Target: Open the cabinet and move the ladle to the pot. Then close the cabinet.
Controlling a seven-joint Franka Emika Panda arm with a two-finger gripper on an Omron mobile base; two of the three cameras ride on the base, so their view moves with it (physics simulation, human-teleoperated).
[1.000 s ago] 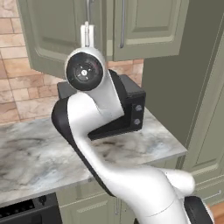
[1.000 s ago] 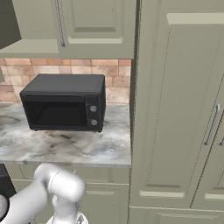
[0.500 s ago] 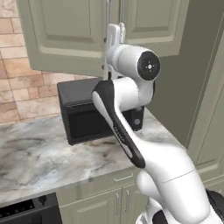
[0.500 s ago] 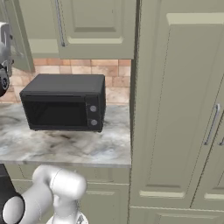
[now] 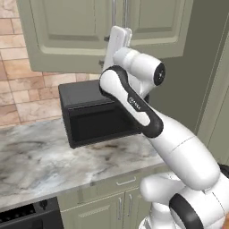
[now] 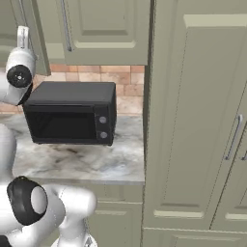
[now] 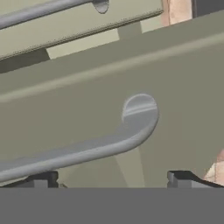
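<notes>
The cabinet (image 5: 76, 31) is hanging above the counter (image 5: 49, 156) with both doors shut. In the hand view, one silver handle (image 7: 87, 144) is lying close ahead of the claw (image 7: 111, 179), whose tips are standing wide apart, released, gripping nothing. A black microwave (image 6: 72, 113) is sitting on the counter below.

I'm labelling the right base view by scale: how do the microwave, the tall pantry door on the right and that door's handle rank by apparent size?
Largest to smallest, as they look in the right base view:
1. tall pantry door
2. microwave
3. pantry door handle
The door sits nearer the camera than the microwave, but the gap is wide enough to rank.
</notes>
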